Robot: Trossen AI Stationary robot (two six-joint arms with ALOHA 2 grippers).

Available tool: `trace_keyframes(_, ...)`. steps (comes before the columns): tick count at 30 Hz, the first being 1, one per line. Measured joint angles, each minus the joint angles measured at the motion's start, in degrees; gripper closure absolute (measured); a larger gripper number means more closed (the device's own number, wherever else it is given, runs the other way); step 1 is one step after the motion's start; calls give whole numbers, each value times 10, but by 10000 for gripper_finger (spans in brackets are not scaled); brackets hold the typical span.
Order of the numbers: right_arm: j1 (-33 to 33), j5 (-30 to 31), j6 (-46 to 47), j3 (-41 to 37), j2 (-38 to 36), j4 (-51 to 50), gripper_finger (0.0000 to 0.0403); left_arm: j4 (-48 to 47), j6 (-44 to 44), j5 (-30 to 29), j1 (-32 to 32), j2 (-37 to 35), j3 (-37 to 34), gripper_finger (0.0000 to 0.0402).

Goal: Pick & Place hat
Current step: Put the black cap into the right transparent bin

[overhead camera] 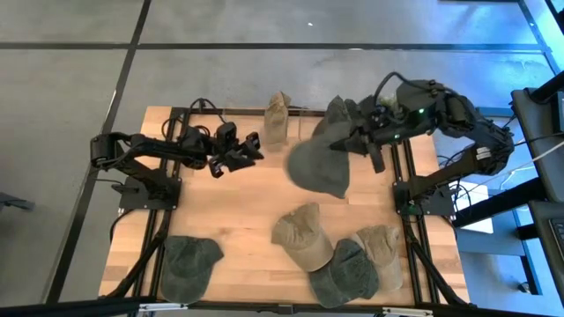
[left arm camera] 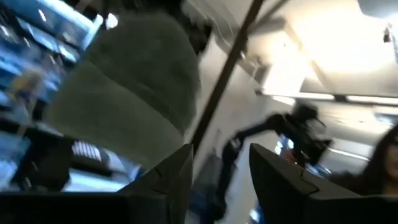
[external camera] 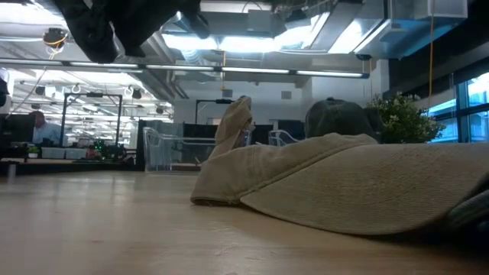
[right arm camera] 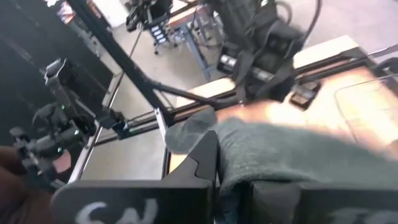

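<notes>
Two arms up: both over far half of table.
High: right gripper (overhead camera: 345,139) clamped on dark hat (overhead camera: 319,165), hat hanging above table (overhead camera: 238,211) centre-right. Left gripper (overhead camera: 249,147) w/ fingers apart, holding nothing, near upright tan hat (overhead camera: 278,116). More hats along near edge.
Low: tan cap (external camera: 359,179) lying flat close by, upright tan hat behind it.
Left wrist: fingers (left arm camera: 171,177) apart, dark hat out ahead, blurred.
Right wrist: fingers (right arm camera: 202,158) pinching dark hat's fabric, left arm (right arm camera: 255,37) opp.
</notes>
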Motion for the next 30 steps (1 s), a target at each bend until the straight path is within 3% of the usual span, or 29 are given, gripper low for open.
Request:
trace_keyframes(7,-72,-15,-2,0,-13,-26,385,-43,-33,77,0,0,-28,243)
trace_keyframes(14,-178,-42,-76,0,6,-86,385,-93,-21,60,-6,0,-46,246)
trace_keyframes(21,-266,-113,-154,0,55,-90,385,-132,8,55,-6,0,-48,247)
trace_keyframes(30,-346,-114,-277,0,136,-165,385,-136,41,38,-14,0,-48,247)
